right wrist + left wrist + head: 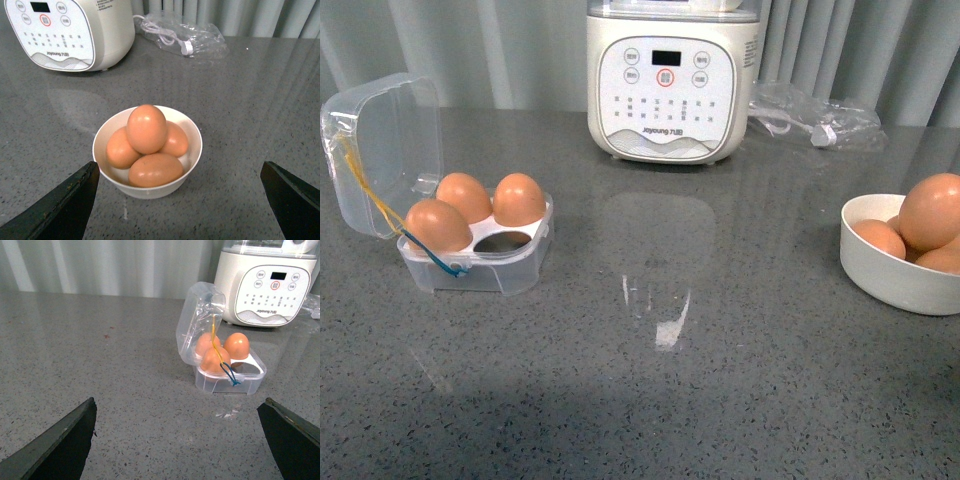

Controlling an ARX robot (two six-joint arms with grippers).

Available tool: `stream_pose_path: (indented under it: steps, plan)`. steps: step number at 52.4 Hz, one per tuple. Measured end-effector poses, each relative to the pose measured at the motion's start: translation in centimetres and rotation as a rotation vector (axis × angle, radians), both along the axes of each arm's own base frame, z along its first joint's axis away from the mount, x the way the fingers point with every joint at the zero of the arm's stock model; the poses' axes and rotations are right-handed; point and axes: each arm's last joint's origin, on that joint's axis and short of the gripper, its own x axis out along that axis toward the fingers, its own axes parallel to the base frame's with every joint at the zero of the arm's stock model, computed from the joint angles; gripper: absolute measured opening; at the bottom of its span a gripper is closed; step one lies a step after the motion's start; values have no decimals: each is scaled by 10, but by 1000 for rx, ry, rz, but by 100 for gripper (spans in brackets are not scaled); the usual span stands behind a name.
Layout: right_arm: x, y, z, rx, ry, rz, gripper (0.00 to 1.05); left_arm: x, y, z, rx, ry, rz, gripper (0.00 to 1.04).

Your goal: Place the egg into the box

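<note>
Front view shows the box (515,272) on the left of the grey countertop (650,400). Its clear hinged lid (375,140) is thrown back, so the white tray can be reached from above. Three brown eggs (520,198) fill three of its holes. The near-right hole (502,240) is empty and is probably where the next one belongs.

The egg (932,210) most likely to go next lies in the white bowl (885,280) at the right edge, well apart from the box. In the right wrist view this egg (146,128) rests on top of three others with nothing over it, which makes it the easiest to take without disturbing the pile.

The right gripper (179,170) faces the bowl with its fingers spread wide and nothing between them. The left gripper (178,405) is likewise spread and empty, facing the box.

At the back, the Joyoung cooker (667,85) and a bagged cable (815,118) seem to play no part.
</note>
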Motion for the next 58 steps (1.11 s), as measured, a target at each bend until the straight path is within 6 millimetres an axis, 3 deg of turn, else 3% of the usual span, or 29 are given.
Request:
stream_pose_path:
  steps: [10,23,58]
  plan:
    - [34,1,4,-46,24,44,98,0,0,0,0,0,0,98]
    - [60,3,-3,-54,65,79,98,0,0,0,0,0,0,98]
    - [92,6,-21,-22,106,113,98,0,0,0,0,0,0,98]
